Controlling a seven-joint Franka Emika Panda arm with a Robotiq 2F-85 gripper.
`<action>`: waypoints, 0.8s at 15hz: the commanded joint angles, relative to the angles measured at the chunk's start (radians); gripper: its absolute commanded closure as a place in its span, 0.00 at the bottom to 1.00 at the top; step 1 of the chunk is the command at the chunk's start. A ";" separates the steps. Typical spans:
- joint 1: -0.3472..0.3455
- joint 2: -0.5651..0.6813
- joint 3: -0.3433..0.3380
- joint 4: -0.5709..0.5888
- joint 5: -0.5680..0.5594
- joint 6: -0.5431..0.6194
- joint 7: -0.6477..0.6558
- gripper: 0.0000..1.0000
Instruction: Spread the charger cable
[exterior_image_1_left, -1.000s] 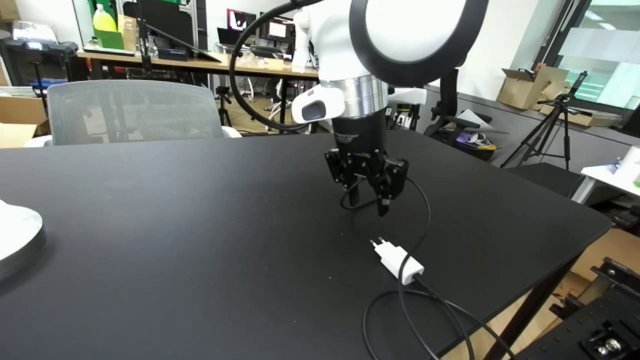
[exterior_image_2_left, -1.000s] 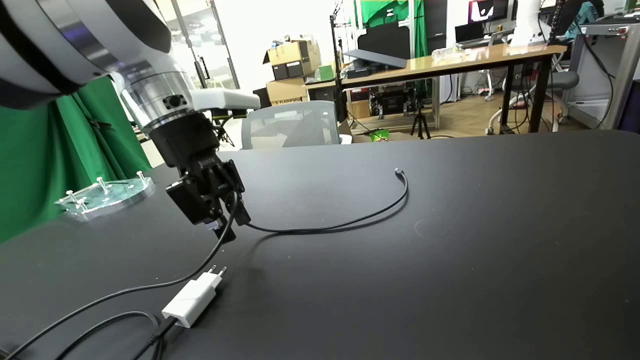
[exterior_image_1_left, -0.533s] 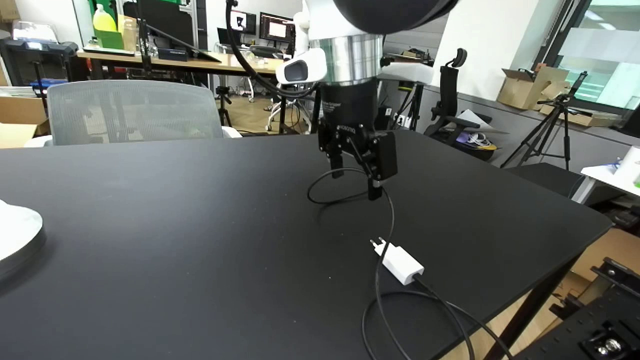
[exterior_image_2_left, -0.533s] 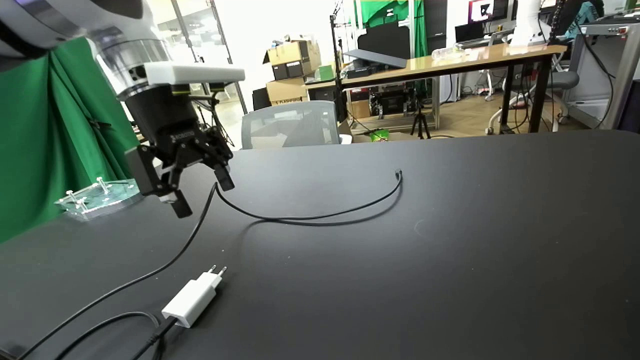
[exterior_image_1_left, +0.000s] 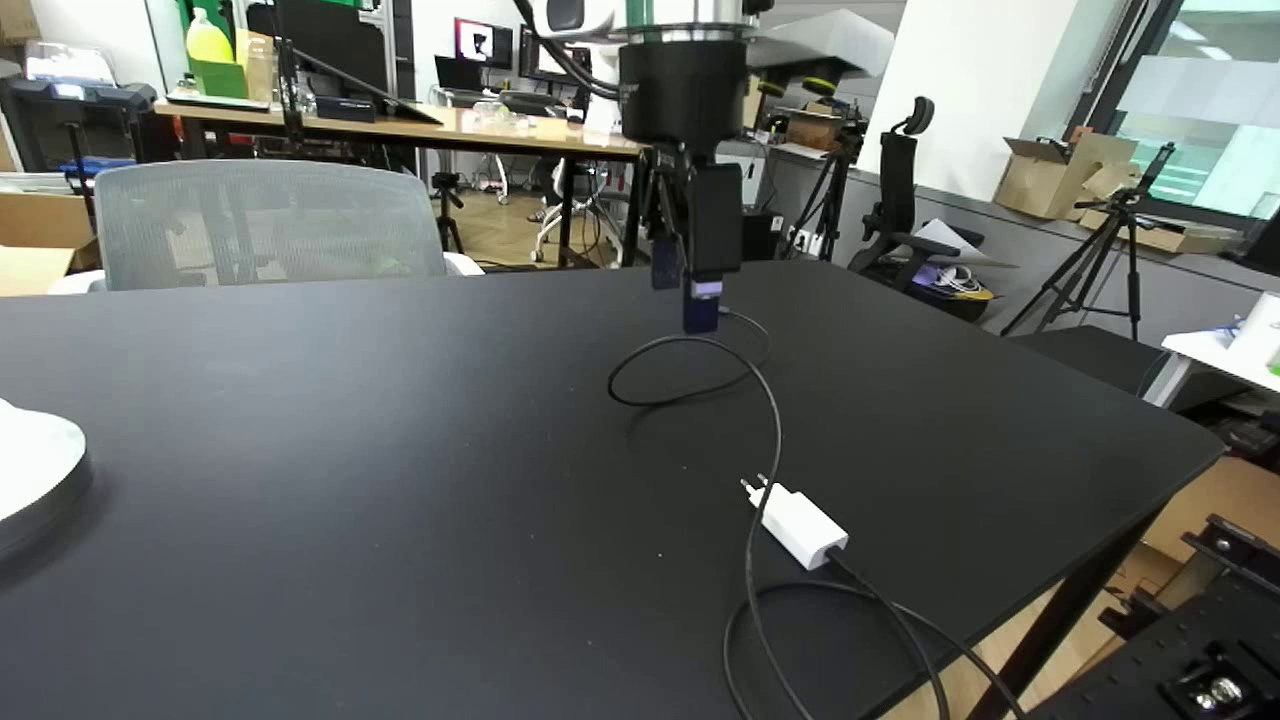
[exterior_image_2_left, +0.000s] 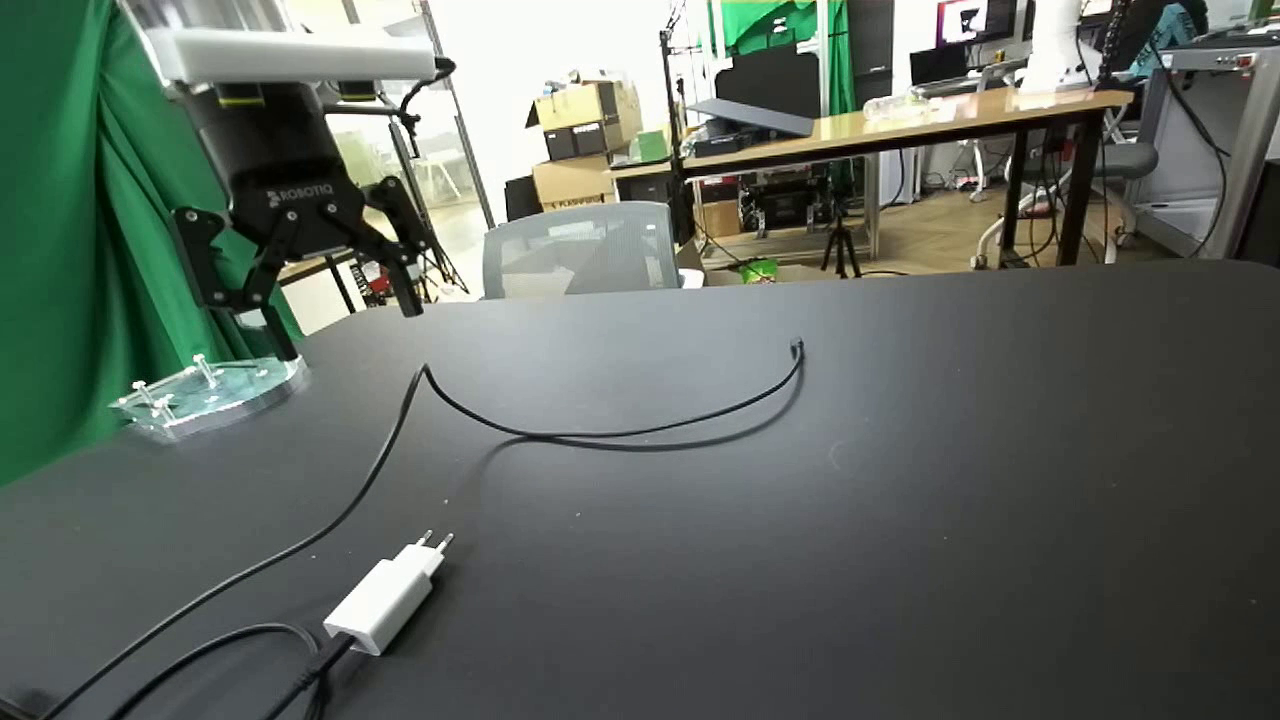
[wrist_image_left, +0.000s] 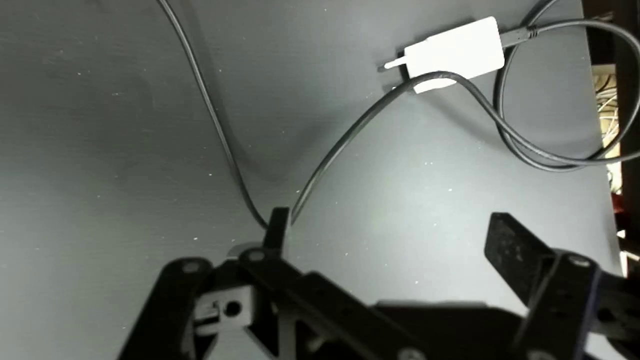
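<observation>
The charger cable is a thin black cord that shows in both exterior views (exterior_image_1_left: 779, 430) (exterior_image_2_left: 600, 436) and in the wrist view (wrist_image_left: 357, 126). It makes a wide bend on the dark table, with a slightly raised kink. Its small far tip (exterior_image_2_left: 797, 347) lies toward the back. The white charger plug (exterior_image_1_left: 800, 527) (exterior_image_2_left: 385, 603) (wrist_image_left: 460, 52) lies near the table edge, with the cord crossing over it in the wrist view. My gripper (exterior_image_1_left: 683, 303) (exterior_image_2_left: 348, 330) (wrist_image_left: 390, 220) is open and empty, above the table and apart from the cord. In the wrist view one finger covers the cord's bend.
A clear plate with upright bolts (exterior_image_2_left: 215, 395) lies on the table near the gripper. A white round object (exterior_image_1_left: 40, 465) stands at the table's other side. A mesh chair (exterior_image_1_left: 270, 225) is behind the table. The cord's coils hang over the table edge (exterior_image_1_left: 1000, 620).
My gripper has risen and drawn away from the cord, turning, and its fingers show wide apart. The cord's bend has shifted. The plug has not moved.
</observation>
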 joint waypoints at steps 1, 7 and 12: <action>-0.036 0.003 -0.049 0.070 0.047 -0.037 0.063 0.00; -0.108 0.007 -0.127 0.082 0.052 -0.005 0.034 0.00; -0.121 0.041 -0.144 0.116 0.063 -0.019 0.185 0.00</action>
